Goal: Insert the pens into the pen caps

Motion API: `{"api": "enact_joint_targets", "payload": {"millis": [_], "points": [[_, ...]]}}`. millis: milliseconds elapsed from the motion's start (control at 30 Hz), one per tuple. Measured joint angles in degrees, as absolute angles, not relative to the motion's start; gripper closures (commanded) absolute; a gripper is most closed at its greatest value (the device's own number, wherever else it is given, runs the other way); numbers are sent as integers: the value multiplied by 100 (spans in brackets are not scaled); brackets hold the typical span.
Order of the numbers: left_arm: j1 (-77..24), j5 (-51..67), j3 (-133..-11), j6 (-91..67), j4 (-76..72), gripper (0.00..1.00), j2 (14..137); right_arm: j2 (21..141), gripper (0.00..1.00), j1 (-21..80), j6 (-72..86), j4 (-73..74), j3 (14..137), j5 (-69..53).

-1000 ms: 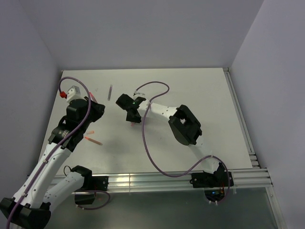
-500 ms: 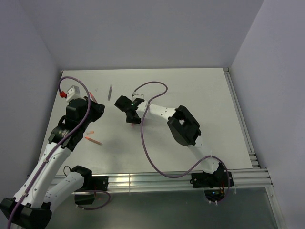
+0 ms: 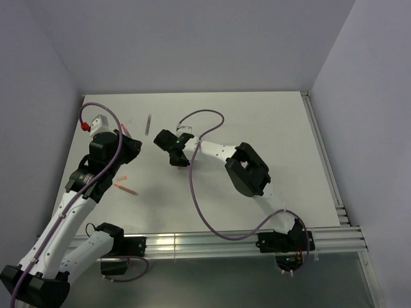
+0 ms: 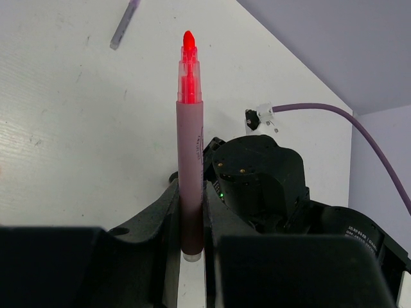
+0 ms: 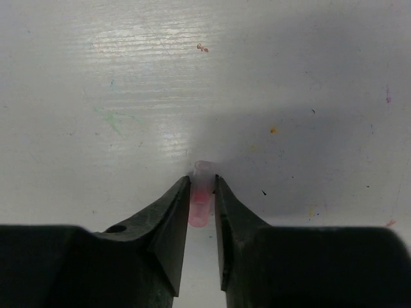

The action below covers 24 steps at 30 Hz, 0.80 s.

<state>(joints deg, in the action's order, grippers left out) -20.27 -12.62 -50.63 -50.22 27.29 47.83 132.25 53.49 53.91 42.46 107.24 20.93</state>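
red pen (image 4: 191, 179), pale pink cap (image 5: 201, 192), white table (image 3: 270, 122)

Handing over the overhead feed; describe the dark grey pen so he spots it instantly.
On the table, look left of centre, just beyond the gap between left hand and right hand. The dark grey pen lies there, pointing at the back wall. It alone is grey: the held pen in the left hand and the loose pen nearer the arm bases are red-orange.

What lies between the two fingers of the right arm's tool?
A pale pink pen cap lies there, with the right tool holding its fingers close against both sides of the cap. The right wrist view shows this.
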Motion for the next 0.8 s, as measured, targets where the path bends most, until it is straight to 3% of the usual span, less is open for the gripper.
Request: {"api": "enact_joint_targets", "payload": {"millis": [200, 533, 800], "points": [[-2016, -1173, -5063, -5019, 2729, 100, 4790, 13200, 100, 5349, 5269, 4119, 10639, 2078], [-2001, 666, -4626, -4598, 1780, 100, 4495, 11531, 100, 5124, 4932, 2821, 8178, 1660], [-2012, 2727, -3837, -4510, 266, 100, 3938, 8501, 100, 4604, 4431, 1688, 6987, 1267]]}}
